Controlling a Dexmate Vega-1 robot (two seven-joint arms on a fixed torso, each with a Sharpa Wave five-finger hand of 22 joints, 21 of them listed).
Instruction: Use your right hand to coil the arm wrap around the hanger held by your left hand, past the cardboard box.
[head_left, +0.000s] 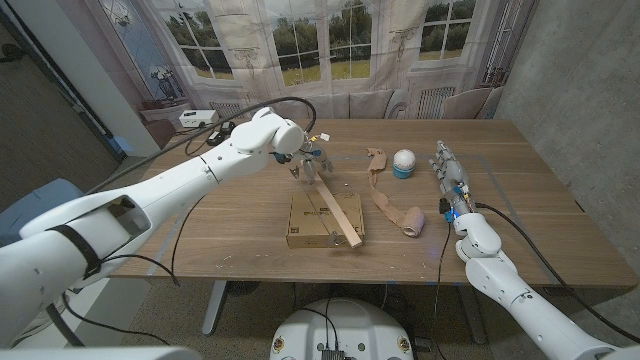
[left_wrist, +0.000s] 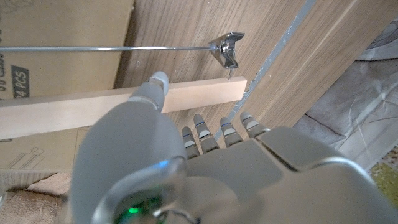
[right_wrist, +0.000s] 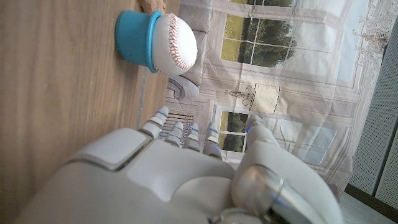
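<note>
Wooden bench (head_left: 520, 190) under tall windows: the left robot hand (head_left: 310, 165) is open just above the wooden hanger (head_left: 338, 214), which slants over the flat cardboard box (head_left: 312, 222). Beside the box, the tan arm wrap (head_left: 398, 213) lies partly unrolled. Near a baseball (head_left: 404, 158) in its blue cup (right_wrist: 135, 39), the right robot hand (head_left: 449, 178) holds nothing, fingers extended.

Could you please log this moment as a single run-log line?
left robot hand: open, just above hanger on box | right robot hand: open, idle beside ball | wrap: on table, uncoiled
</note>
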